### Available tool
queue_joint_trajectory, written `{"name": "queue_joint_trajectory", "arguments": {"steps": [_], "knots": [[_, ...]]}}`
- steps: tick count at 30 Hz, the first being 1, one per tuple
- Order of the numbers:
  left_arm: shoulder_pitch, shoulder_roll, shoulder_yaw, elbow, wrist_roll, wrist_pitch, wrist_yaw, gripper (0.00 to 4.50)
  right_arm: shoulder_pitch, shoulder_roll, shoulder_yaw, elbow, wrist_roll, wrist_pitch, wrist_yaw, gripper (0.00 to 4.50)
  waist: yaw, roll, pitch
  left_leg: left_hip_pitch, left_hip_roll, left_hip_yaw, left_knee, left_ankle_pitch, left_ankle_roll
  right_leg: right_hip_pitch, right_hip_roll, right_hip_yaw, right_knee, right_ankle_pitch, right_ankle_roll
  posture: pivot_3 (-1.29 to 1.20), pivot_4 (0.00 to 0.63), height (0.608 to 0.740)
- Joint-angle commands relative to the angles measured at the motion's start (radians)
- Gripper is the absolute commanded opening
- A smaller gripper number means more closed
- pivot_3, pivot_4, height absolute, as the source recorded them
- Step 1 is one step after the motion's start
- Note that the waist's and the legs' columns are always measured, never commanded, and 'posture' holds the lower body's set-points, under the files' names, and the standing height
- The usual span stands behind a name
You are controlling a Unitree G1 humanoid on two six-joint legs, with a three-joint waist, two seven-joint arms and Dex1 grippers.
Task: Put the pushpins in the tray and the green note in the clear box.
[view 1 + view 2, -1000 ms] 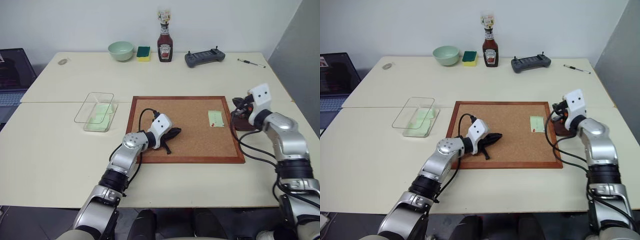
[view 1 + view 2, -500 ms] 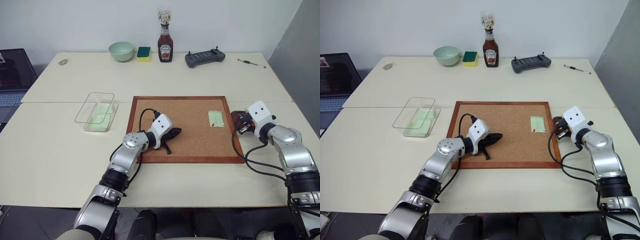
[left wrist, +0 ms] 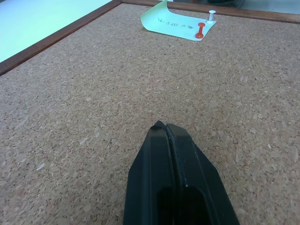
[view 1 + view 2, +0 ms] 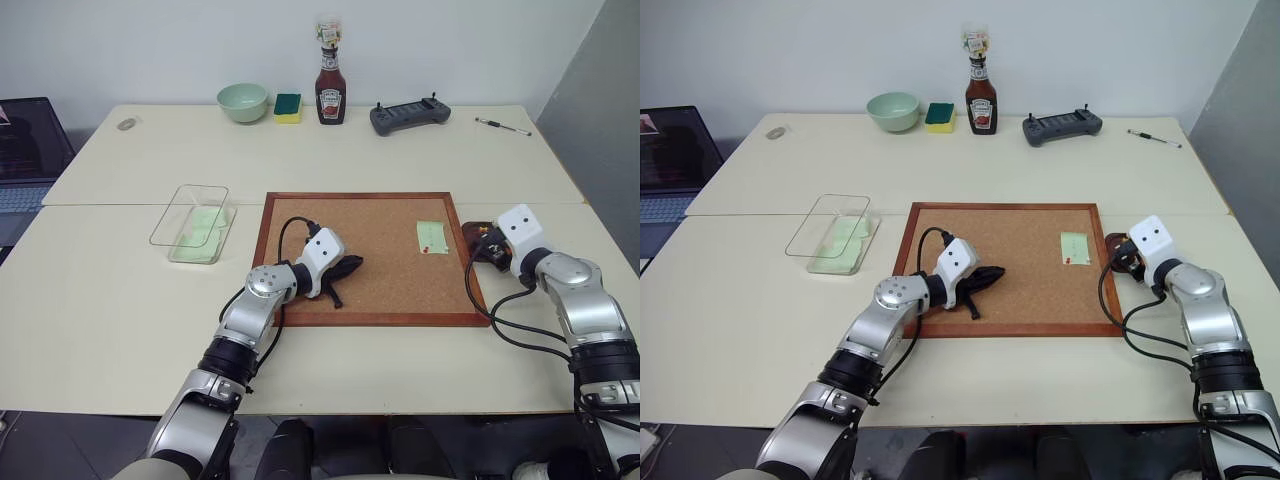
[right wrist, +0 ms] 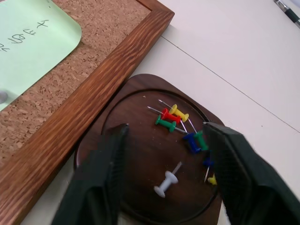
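Jaws spread, the right gripper (image 5: 161, 180) is hovering over the small dark reddish-brown tray (image 5: 136, 154) holding several coloured plastic pushpins (image 5: 176, 123), while the left gripper (image 3: 171, 178), jaws pressed together, is resting on the wood-framed cork board (image 3: 93, 108), where 2 pins are pinning the pale green paper note (image 3: 176, 26), which is waiting for the clear plastic box (image 4: 192, 222).

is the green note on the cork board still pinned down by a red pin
Yes, a red pushpin stands in the green note on the cork board.
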Motion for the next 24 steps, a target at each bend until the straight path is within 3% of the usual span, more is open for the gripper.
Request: {"name": "queue_joint_trajectory", "arguments": {"steps": [1,3,9,15,24], "knots": [[0.024,-0.003,-0.035,0.031,0.022,0.007,-0.016,0.0,-0.003,-0.016,-0.075,-0.078,0.04,0.041,-0.006,3.7,0.0,0.0,0.0,0.0,0.0,0.0,0.0,0.0,0.0,0.0,0.0,0.0,0.0,0.0,0.0,0.0,0.15,0.74],[0.024,-0.003,-0.034,0.032,0.022,0.006,-0.015,0.0,0.001,-0.017,-0.101,-0.105,0.071,0.071,0.012,4.05,0.0,0.0,0.0,0.0,0.0,0.0,0.0,0.0,0.0,0.0,0.0,0.0,0.0,0.0,0.0,0.0,0.15,0.74],[0.026,-0.001,-0.034,0.032,0.022,0.005,-0.016,0.0,0.023,0.004,-0.174,-0.188,0.193,0.147,0.062,4.05,0.0,0.0,0.0,0.0,0.0,0.0,0.0,0.0,0.0,0.0,0.0,0.0,0.0,0.0,0.0,0.0,0.15,0.74],[0.025,0.0,-0.034,0.034,0.022,0.003,-0.015,0.0,0.106,0.059,-0.124,-0.3,0.262,0.208,0.105,4.05,0.0,0.0,0.0,0.0,0.0,-0.001,0.0,0.0,0.0,0.0,0.0,0.0,0.0,0.0,0.0,0.0,0.15,0.74],[0.024,0.003,-0.034,0.035,0.024,0.003,-0.013,0.0,0.105,0.137,-0.077,-0.25,0.24,0.189,0.06,4.05,0.0,0.0,0.0,0.0,0.0,-0.001,0.0,0.0,0.0,0.0,0.0,0.0,0.0,0.0,0.0,0.0,0.15,0.74]]}}
